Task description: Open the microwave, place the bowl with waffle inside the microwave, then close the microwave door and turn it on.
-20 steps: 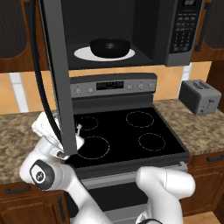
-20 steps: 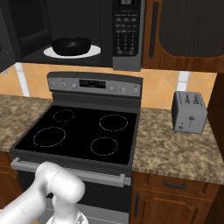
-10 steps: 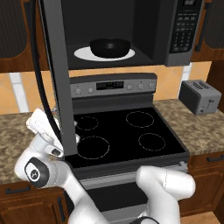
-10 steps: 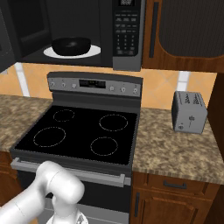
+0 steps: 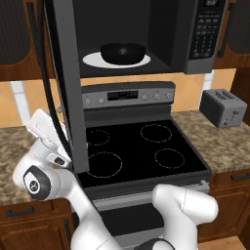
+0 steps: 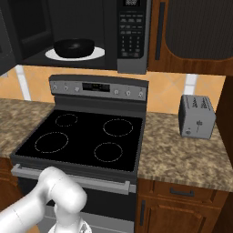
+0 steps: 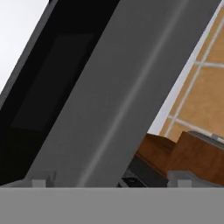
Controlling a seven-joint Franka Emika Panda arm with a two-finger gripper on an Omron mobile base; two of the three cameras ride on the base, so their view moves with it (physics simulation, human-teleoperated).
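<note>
Up beyond your released pincer point(image 7: 111, 181), which sat against the swung-out microwave door point(image 5: 66, 88) probably to push it shut, the bowl point(image 5: 123, 52) rested on the microwave point(image 5: 195, 36) turntable.

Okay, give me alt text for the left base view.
A black bowl sits on the white turntable inside the open microwave, its door swung out left. Below, the white arm reaches beside the door's lower edge, over a black stove; a toaster stands right.

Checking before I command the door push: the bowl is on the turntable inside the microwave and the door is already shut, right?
Not quite. The bowl is on the turntable inside the microwave, but the door stands open, swung out to the left, as the left base view shows.
</note>
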